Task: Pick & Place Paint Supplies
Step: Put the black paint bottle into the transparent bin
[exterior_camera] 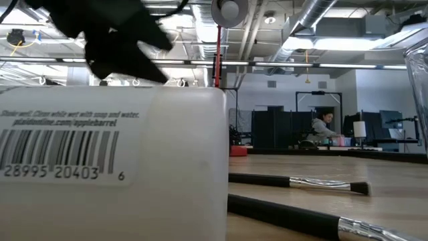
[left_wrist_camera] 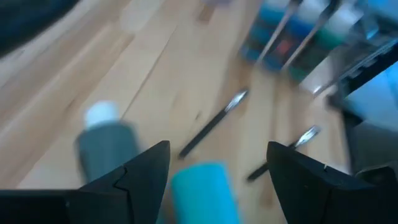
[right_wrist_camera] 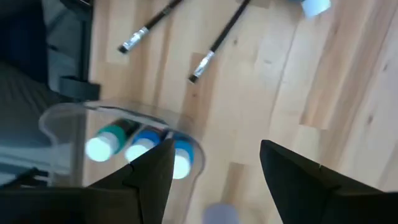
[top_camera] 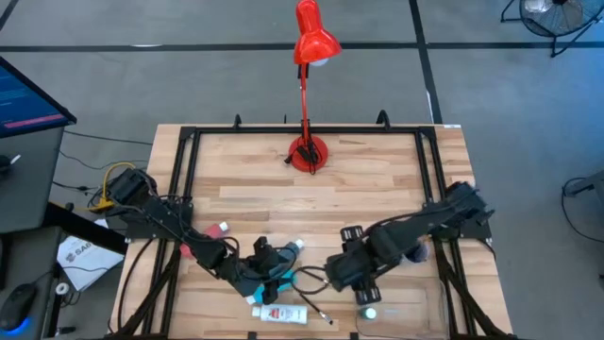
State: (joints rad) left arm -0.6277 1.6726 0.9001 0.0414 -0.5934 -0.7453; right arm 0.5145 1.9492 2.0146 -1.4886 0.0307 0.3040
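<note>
My worktop [top_camera: 377, 179] is a bare wooden slab with a black frame round it, and nearly everything on it sits along the near edge, where both my arms have gathered. The red desk lamp [top_camera: 308, 94] stands by the far edge at the middle, well out of the way.

My left pincer [top_camera: 269, 267] hovers near the near edge, a little left of the middle. In the left wrist view its jaws stand wide with nothing between them, and a teal bottle [left_wrist_camera: 202, 190] lies just ahead in the gap, with a dark green white-capped bottle [left_wrist_camera: 106, 146] beside it. My right pincer [top_camera: 351, 276] hangs right of the middle, jaws likewise spread and empty, over a clear plastic tray [right_wrist_camera: 81, 134] that already holds capped bottles [right_wrist_camera: 140, 149] in teal and blue.

Smaller still: a white tube [top_camera: 280, 313] lies at the near edge below my left pincer, a pink-red bottle [top_camera: 218, 229] sits farther left, and a small bottle [top_camera: 369, 312] sits at the near edge on the right. Thin paintbrushes [right_wrist_camera: 217, 40] lie between my two pincers.

I judge the step in hand is my left pincer taking the teal bottle. To do it well I should centre the jaws across its body, not its cap, come down straight, and close only when both fingers flank it. The green bottle is close, so I should keep that finger from nudging it, and mind the brushes nearby.
</note>
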